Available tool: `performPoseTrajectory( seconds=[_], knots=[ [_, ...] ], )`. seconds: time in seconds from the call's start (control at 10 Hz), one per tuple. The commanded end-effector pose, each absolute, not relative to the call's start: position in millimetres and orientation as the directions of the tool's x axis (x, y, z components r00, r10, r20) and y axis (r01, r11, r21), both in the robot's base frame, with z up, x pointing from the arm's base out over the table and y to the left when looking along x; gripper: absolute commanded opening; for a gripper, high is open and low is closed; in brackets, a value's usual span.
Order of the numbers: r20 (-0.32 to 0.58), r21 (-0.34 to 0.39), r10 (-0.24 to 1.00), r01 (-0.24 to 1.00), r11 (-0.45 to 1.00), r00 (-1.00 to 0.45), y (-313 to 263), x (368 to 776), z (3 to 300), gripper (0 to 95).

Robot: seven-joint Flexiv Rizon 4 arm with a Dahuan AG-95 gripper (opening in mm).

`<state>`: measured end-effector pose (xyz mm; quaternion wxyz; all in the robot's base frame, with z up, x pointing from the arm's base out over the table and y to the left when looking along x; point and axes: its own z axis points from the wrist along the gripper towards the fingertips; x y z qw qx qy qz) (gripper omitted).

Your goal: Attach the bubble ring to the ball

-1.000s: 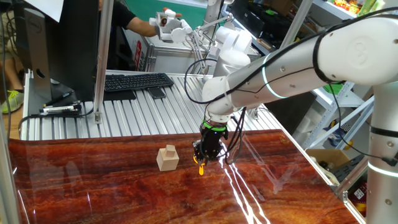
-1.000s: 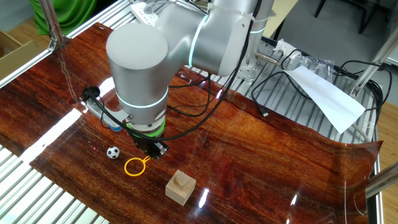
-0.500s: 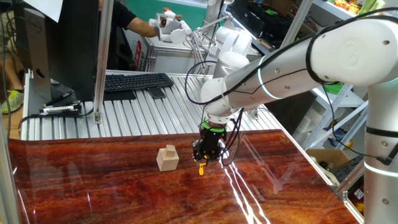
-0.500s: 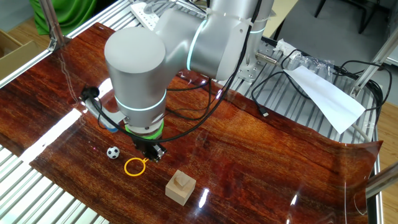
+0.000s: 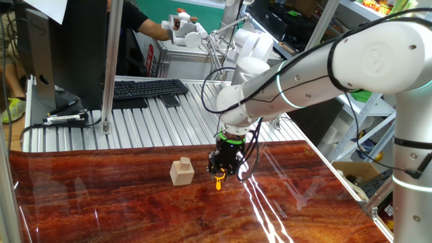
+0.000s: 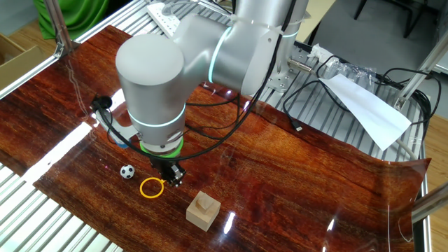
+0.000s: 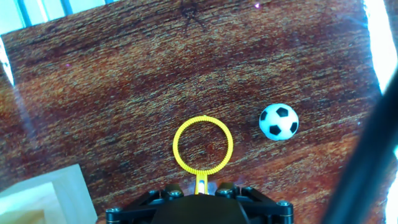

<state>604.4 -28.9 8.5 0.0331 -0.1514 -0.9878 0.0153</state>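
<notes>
on the glossy red wood table (image 6: 294, 175), gripper (image 7: 200, 188) fingers flank the bubble ring (image 7: 203, 144) stem; grip unclear.

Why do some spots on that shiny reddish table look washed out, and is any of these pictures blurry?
One fixed view: white streaks of glare cross the glossy reddish wood-grain table beside the black gripper. The other fixed view: a bright patch glares at the table's left edge, while the small black-and-white ball and thin yellow plastic ring stay sharp. Hand view: the corners blow out white, and the pale wooden block looks soft.
</notes>
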Motion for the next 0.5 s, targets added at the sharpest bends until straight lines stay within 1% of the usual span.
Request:
performPoseTrajectory(
  seconds=[0.1,0.4,0.5],
  knots=[
    [0.067,-0.028,0.331,0.330,0.944,-0.941,-28.6,603.8,8.3,38.0],
    [0.075,-0.003,0.354,0.355,0.935,-0.932,-28.3,603.8,7.6,38.0],
    [0.073,-0.004,0.358,0.358,0.934,-0.931,-28.1,603.9,7.1,38.0]
  ],
)
